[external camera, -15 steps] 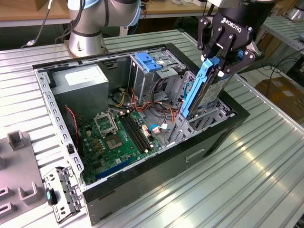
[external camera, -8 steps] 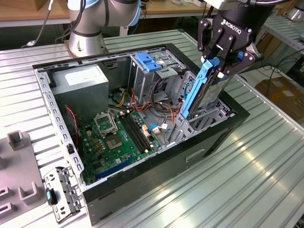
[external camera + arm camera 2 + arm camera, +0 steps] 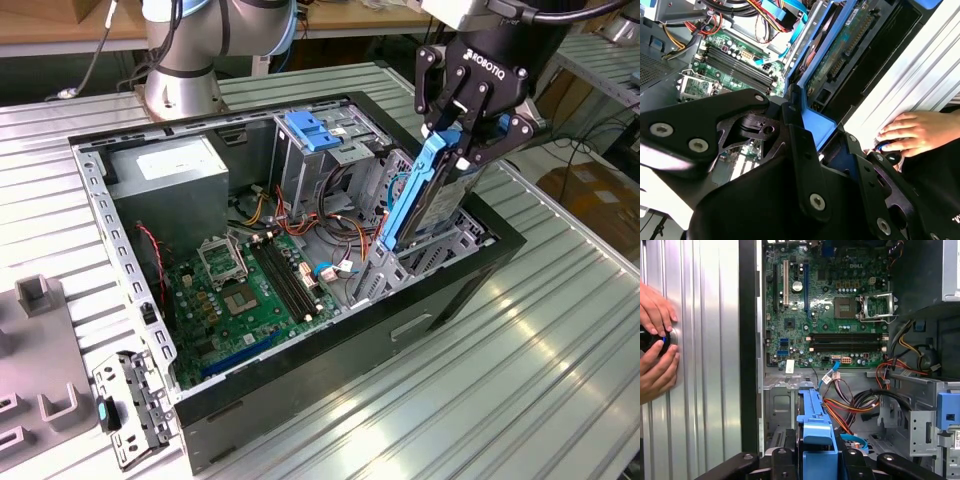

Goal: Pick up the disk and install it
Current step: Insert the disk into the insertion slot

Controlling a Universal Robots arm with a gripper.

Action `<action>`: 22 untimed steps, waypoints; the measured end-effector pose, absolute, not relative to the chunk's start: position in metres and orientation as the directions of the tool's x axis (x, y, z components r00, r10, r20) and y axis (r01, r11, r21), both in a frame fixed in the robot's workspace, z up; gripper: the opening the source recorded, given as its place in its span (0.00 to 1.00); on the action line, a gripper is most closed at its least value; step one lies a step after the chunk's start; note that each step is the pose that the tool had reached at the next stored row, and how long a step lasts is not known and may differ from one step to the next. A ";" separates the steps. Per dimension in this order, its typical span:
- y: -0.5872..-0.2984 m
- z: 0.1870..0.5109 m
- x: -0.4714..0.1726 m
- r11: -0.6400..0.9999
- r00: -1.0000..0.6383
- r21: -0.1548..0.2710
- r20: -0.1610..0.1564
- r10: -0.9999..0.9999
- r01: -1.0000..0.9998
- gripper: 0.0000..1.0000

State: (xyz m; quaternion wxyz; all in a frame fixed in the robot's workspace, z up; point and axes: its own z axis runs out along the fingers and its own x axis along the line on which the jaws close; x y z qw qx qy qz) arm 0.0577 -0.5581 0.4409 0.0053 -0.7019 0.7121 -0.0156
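Ribbed desk [image 3: 560, 340], open case [image 3: 300, 385]; at 2 o'clock the tool [image 3: 468, 148] pinches the disk [image 3: 425, 200]: lower it straight, without tilting.

Probably a lab: ribbed aluminium bench [image 3: 560, 350]

The end effector [image 3: 812, 124] clamps the blue-railed disk [image 3: 842, 52].

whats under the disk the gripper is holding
A grey metal drive cage in the computer case; the disk, clamped in the gripper, dips its lower end into it. The cage floor is hidden.
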 end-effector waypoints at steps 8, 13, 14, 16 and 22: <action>-0.558 0.441 0.058 0.014 -0.015 -0.030 0.014 -1.000 -0.999 0.37; -0.558 0.441 0.058 0.014 -0.015 -0.030 0.014 -1.000 -0.999 0.37; -0.558 0.441 0.058 0.014 -0.015 -0.030 0.014 -1.000 -0.999 0.37; -0.558 0.440 0.058 0.014 -0.015 -0.030 0.014 -1.000 -0.999 0.37; -0.558 0.427 0.058 0.014 -0.015 -0.030 0.014 -1.000 -0.999 0.37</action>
